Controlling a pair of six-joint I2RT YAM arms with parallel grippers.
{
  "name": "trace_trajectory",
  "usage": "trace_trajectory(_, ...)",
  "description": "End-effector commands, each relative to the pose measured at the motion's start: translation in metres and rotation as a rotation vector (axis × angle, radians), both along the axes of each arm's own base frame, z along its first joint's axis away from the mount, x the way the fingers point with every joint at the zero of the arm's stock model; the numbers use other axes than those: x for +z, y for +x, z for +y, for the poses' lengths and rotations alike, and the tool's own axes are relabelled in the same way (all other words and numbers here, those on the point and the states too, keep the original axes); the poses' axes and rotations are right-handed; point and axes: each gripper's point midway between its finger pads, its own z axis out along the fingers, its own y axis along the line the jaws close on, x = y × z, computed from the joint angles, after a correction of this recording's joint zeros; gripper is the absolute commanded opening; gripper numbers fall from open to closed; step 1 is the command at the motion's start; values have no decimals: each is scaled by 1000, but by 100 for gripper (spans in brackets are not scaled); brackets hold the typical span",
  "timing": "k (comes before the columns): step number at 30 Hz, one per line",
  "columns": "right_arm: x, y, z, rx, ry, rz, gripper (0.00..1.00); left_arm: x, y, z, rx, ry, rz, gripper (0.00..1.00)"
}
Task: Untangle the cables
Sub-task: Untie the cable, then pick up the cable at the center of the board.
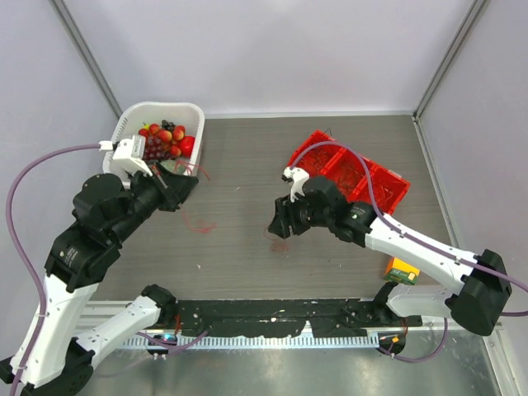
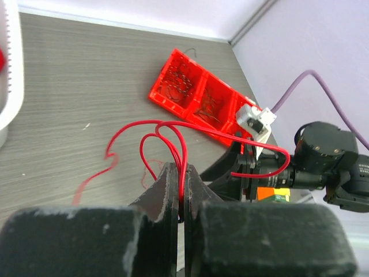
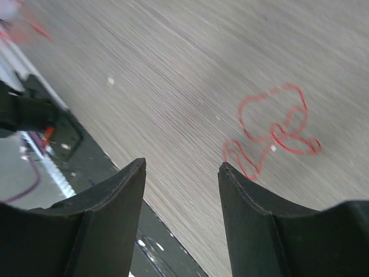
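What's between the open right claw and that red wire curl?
Only bare table lies between the right gripper and the red wire, in the right wrist view.

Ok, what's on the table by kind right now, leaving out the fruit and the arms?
White basket: 1
Red compartment tray: 1
Small yellow-and-green box: 1
Loose red wires: 2, one pinched in the left fingers, one lying on the table below the open right fingers
Total: 5

Matt wood-grain table (image 1: 247,165); glossy plastic tray (image 1: 392,186) (cables (image 2: 183,173) smooth-sheathed).
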Motion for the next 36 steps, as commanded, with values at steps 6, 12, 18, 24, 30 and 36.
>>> trace_trajectory(6,139,26,10,-65,259,-321,66,-17,-6,-35,-175,-30,95,0)
trace_trajectory(12,109,23,-4,-115,182,-262,66,-89,6,-42,-147,5,245,0)
trace_trajectory(18,58,13,1,-93,153,-148,65,-183,8,-44,-112,51,434,1)
trace_trajectory(24,-2,30,-6,-198,-25,-47,74,-238,-2,-26,-19,97,537,47)
trace_trajectory(30,-36,54,-27,-214,-269,-119,78,-228,-14,-21,-53,95,499,82)
trace_trajectory(36,-59,91,-10,-127,-339,-183,78,-202,-28,-23,-114,51,440,87)
